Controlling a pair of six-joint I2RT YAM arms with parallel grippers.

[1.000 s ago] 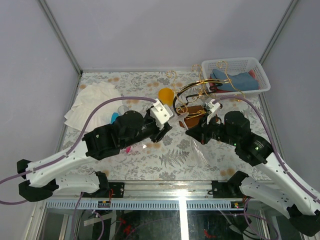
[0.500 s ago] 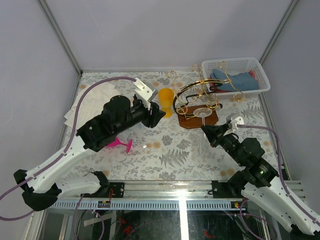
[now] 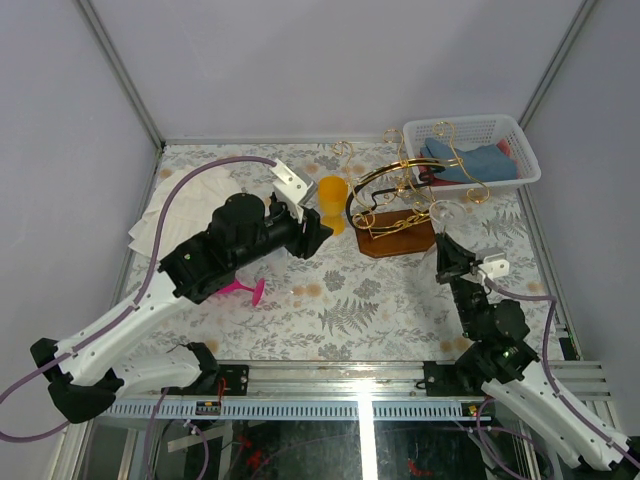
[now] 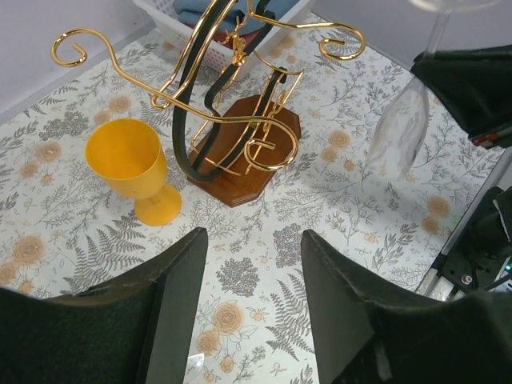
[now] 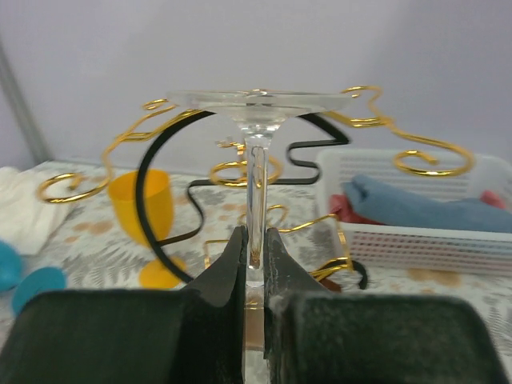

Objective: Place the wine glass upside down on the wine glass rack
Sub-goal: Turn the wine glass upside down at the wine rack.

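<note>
My right gripper is shut on the stem of a clear wine glass, which it holds upside down with its round foot on top. In the top view that gripper is just right of the wine glass rack, and the glass is faint above it. The rack, gold curly arms and a black arch on a brown base, stands directly behind the glass in the right wrist view. My left gripper is open and empty, left of the rack in the top view. The left wrist view shows the hanging glass bowl.
A yellow goblet stands left of the rack. A pink glass lies under my left arm. A white basket with blue cloth sits at the back right. A white cloth lies at the left.
The right gripper has moved away from the table's centre. My right arm has drawn back to the right with the glass and turned it foot up. My left arm shifted only slightly to the left.
</note>
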